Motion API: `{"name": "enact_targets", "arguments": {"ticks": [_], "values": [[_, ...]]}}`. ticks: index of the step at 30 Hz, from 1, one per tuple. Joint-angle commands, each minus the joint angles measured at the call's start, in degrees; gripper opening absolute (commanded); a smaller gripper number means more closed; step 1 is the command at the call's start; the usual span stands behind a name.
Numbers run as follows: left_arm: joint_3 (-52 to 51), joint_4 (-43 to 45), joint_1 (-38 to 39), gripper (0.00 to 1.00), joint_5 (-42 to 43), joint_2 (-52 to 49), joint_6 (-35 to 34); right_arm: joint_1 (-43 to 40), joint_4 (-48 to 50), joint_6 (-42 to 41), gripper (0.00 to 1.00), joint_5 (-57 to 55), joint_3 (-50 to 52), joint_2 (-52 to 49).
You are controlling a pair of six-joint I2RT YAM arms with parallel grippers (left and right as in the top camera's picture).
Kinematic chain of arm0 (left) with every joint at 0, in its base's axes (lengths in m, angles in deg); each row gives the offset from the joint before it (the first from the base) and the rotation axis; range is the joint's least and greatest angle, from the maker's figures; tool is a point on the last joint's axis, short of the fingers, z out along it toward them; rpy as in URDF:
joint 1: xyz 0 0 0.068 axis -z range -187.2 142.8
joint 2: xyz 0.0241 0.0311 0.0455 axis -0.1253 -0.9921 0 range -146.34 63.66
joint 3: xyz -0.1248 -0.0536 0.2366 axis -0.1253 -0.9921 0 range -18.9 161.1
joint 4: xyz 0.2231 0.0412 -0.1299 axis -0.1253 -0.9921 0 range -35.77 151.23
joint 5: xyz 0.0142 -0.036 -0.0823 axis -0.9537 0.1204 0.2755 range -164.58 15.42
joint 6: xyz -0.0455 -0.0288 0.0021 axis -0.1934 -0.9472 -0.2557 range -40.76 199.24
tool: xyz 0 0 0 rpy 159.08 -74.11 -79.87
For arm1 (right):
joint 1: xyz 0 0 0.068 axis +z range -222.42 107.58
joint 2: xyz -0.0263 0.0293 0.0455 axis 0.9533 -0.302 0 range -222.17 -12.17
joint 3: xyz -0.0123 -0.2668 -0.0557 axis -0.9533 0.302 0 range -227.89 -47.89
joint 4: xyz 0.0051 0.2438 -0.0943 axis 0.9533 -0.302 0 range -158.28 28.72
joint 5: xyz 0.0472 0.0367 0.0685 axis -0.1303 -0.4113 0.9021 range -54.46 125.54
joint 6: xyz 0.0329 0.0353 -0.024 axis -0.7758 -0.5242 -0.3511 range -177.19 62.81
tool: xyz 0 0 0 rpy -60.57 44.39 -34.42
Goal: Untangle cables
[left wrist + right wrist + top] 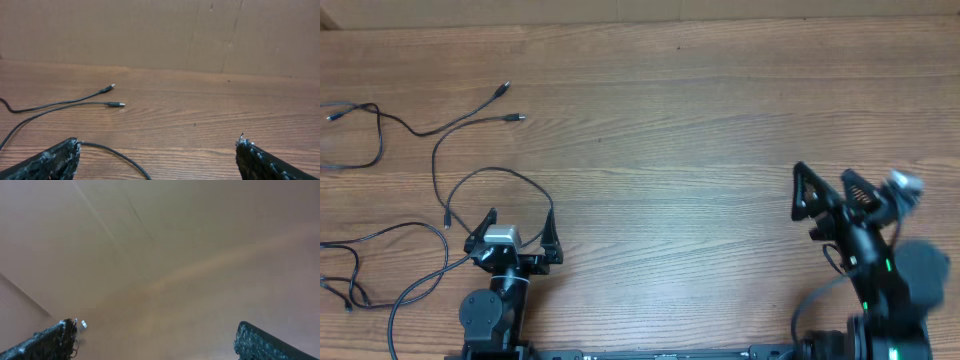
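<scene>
Several thin black cables [440,150] lie spread over the left part of the wooden table, with two plug ends [505,90] pointing right at the back. One cable arcs [505,172] just ahead of my left gripper [516,230], which stands open over the table with nothing between its fingers. In the left wrist view the two plug ends [117,104] lie ahead to the left, and a cable [120,157] runs from beside the left fingertip [70,150] toward the bottom. My right gripper [828,190] is open and empty at the right, far from the cables.
More cable loops [350,270] lie at the table's left edge. The right wrist view shows only blurred brown surface between the open fingers [250,340]. A cardboard-coloured wall [200,35] rises behind the table.
</scene>
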Motion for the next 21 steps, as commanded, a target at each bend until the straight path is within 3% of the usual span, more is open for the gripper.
{"name": "enact_targets", "arguments": {"ticks": [1, 9, 17, 21], "values": [[-0.42, 0.07, 0.22, 1.00, -0.02, 0.61, -0.39, 0.35, 3.10, -0.20, 1.00, -0.42, 1.60, 7.69], [-0.42, 0.07, 0.22, 1.00, -0.02, 0.61, -0.37, 0.35, 7.69, -0.20, 1.00, -0.44, 4.57, 13.20], [-0.42, 0.07, 0.22, 0.99, -0.02, 0.61, -0.37, 0.37, 7.91, -0.20, 1.00, -0.44, 16.28, 23.63], [-0.42, 0.07, 0.22, 1.00, -0.02, 0.61, -0.37, 0.52, 15.74, -0.20, 1.00, -0.42, 22.38, 24.94]]}}
